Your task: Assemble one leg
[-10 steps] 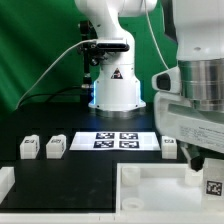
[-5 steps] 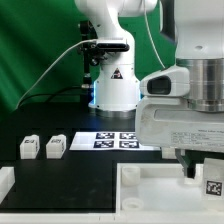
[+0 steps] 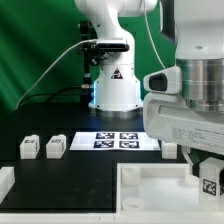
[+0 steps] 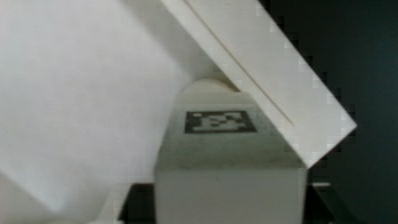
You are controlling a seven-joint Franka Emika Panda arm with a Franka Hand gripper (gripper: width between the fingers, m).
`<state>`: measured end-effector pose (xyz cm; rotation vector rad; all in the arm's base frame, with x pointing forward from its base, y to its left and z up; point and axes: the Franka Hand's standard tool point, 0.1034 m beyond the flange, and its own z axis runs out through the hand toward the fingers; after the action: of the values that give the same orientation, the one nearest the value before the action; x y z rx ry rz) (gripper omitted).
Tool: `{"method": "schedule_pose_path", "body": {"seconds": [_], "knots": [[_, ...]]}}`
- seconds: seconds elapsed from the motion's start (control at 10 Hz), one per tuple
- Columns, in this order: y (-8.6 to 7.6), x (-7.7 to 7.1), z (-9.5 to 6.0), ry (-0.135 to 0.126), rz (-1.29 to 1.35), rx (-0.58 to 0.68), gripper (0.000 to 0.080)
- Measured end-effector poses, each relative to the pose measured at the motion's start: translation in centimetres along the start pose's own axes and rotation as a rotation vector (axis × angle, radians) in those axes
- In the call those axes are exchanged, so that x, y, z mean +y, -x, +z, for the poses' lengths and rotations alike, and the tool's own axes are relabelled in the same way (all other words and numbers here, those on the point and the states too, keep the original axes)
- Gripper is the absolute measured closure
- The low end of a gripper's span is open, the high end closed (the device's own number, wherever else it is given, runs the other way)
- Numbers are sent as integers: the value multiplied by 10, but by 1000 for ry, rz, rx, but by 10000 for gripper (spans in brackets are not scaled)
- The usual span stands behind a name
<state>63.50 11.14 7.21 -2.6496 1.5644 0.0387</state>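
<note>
My gripper (image 3: 205, 176) is at the exterior view's right, low over the large white tabletop (image 3: 150, 192). It is shut on a leg (image 3: 208, 184), a small white block whose marker tag faces the camera. In the wrist view the leg (image 4: 222, 160) stands between my dark fingers (image 4: 146, 200), with its tag toward the camera, beside the tabletop's raised rim (image 4: 267, 70). The leg's end lies at a corner of the rim; I cannot tell whether they touch. Two more legs (image 3: 29, 147) (image 3: 55, 145) stand at the left. Another leg (image 3: 170, 148) stands by the hand.
The marker board (image 3: 115, 140) lies flat in the middle, in front of the robot base (image 3: 115, 85). A white bracket edge (image 3: 5, 182) shows at the lower left corner. Black table surface (image 3: 70, 180) lies between the legs and the tabletop.
The hand's body has shifted toward the exterior view's left and turned a little. The held leg has stayed over the tabletop's right corner, moving only slightly left.
</note>
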Motion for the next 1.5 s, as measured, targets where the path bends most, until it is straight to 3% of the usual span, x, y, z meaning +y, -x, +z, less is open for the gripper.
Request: {"method": "schedule_pose_path", "body": {"seconds": [0.3, 0.5, 0.6, 0.7, 0.8, 0.9, 1.0, 1.3, 1.5], "knots": [[0, 3, 2, -28, 564, -65, 507], [2, 2, 1, -27, 722, -68, 507], [2, 3, 1, -25, 736, -68, 506], [2, 4, 2, -23, 734, -67, 439], [2, 4, 2, -22, 734, -67, 277], [2, 4, 3, -22, 734, -67, 277], [2, 4, 3, -22, 734, -67, 171], [4, 2, -3, -29, 732, -71, 151], [10, -5, -25, -57, 725, -84, 150]]}}
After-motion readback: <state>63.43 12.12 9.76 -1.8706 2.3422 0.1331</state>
